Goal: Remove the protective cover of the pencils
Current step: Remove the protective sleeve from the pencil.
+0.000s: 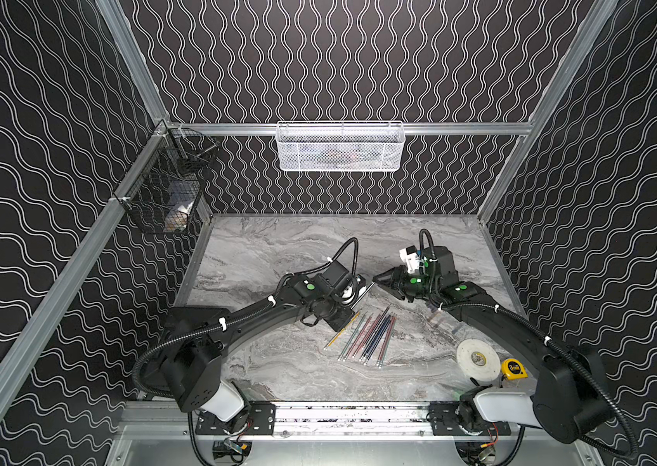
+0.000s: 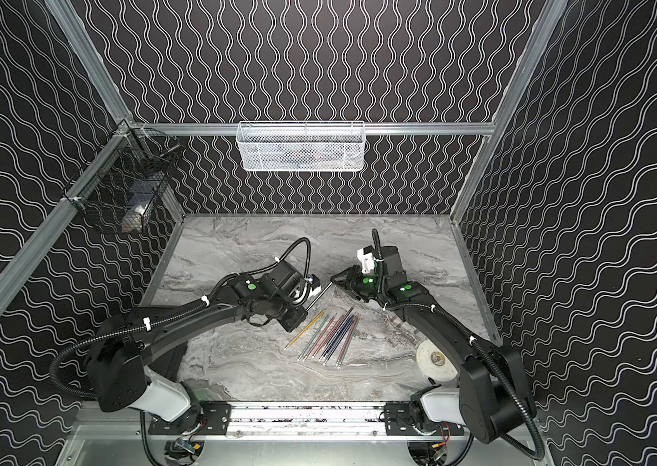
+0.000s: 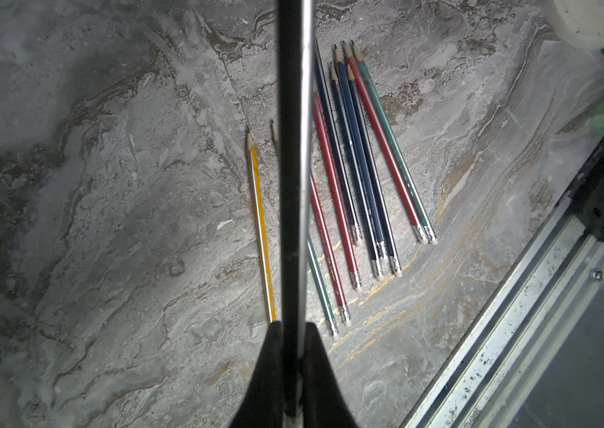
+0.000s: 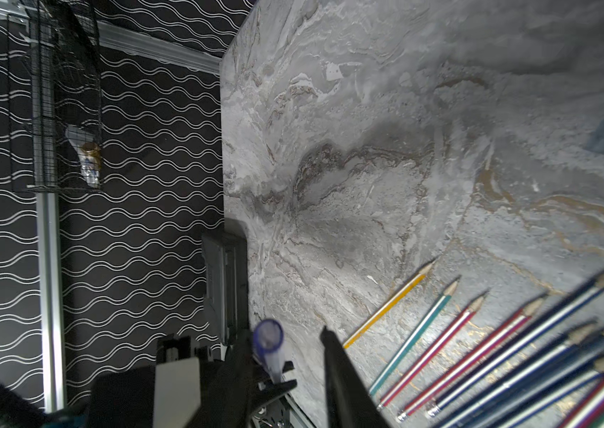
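Left wrist: left tool tight around slim black pencil — right tool agape over veined marble

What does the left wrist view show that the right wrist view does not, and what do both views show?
Only the left wrist view: the left gripper shut on a black pencil, and part of a white roll.
Only the right wrist view: the right gripper open, a small clear cover with a blue tip beside one finger, and a black wire basket on the wall.
Both: the marble table and the loose pencils lying on it, with the yellow pencil at one edge of the row.
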